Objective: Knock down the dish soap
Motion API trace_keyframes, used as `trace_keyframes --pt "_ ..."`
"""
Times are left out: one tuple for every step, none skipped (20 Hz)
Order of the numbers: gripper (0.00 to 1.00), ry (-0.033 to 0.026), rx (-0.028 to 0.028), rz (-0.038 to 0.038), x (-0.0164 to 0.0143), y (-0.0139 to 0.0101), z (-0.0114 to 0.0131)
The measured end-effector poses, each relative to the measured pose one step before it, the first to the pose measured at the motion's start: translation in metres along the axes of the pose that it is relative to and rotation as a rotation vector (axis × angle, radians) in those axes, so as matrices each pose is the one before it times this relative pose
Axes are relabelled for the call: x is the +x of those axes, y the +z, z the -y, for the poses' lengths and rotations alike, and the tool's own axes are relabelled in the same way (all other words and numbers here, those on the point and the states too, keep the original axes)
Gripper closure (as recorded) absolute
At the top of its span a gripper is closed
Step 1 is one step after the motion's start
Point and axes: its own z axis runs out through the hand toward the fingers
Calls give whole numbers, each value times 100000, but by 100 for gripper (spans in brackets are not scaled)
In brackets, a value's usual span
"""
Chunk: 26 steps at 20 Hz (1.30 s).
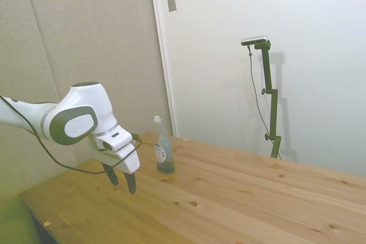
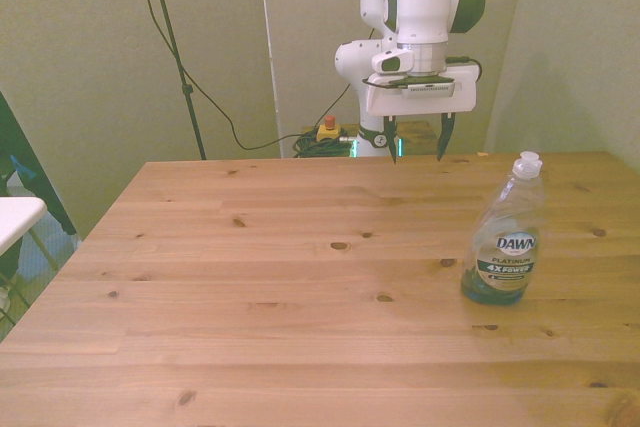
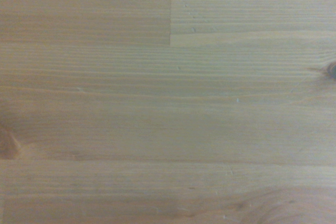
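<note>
The dish soap (image 2: 506,242) is a slim clear bottle with a white cap, a white label and blue liquid at its base. It stands upright on the wooden table (image 2: 280,277) toward the front view's right, and shows in the side view (image 1: 163,148) too. My gripper (image 2: 418,142) hangs open above the table's far edge, apart from the bottle and holding nothing. In the side view the gripper (image 1: 122,182) is left of the bottle, fingertips pointing down. The wrist view shows only bare wood (image 3: 168,108).
A white wall and door frame (image 1: 163,55) rise behind the table. A coil of cables with a red-topped button box (image 2: 326,132) lies on a wooden stand behind the table. A white surface edge (image 2: 15,217) shows at the front view's far left.
</note>
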Motion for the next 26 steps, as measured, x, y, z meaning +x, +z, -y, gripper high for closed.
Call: trace_keyframes --pt "0 -12 -44 34 12 28 15" --pt "0 -45 -83 -5 -34 24 32" --pt "0 16 -106 -107 -168 47 175" --pt "100 161 53 -453 -360 19 395" --pt "100 -171 437 -826 -487 -28 612" --pt "100 -160 575 -923 -535 -129 759" --pt "100 -230 972 -1058 -479 -253 878" --pt "100 -111 823 -990 -271 -315 825" --pt "100 44 617 -1061 -133 -295 794" --pt "100 9 618 -1353 75 -259 804" --pt "100 151 162 -1174 229 -139 727" --pt "100 277 123 -898 288 -30 741" --pt "100 395 180 -962 343 67 701" --pt "100 234 24 -890 352 144 679" --pt "100 493 -10 -653 296 158 672" --pt "100 305 -28 -716 301 179 629" --pt "100 419 127 -541 232 215 520" --pt "100 671 166 -119 166 192 469" --pt "100 389 159 -355 192 147 474" --pt "100 368 245 -367 125 143 443" --pt "100 613 715 -495 99 97 483" --pt "100 498 355 -448 88 135 449" --pt "100 534 656 -250 63 131 493" --pt "100 409 404 -267 74 156 471" --pt "100 122 -89 -487 59 190 393" --pt "100 179 -77 -480 73 167 423"
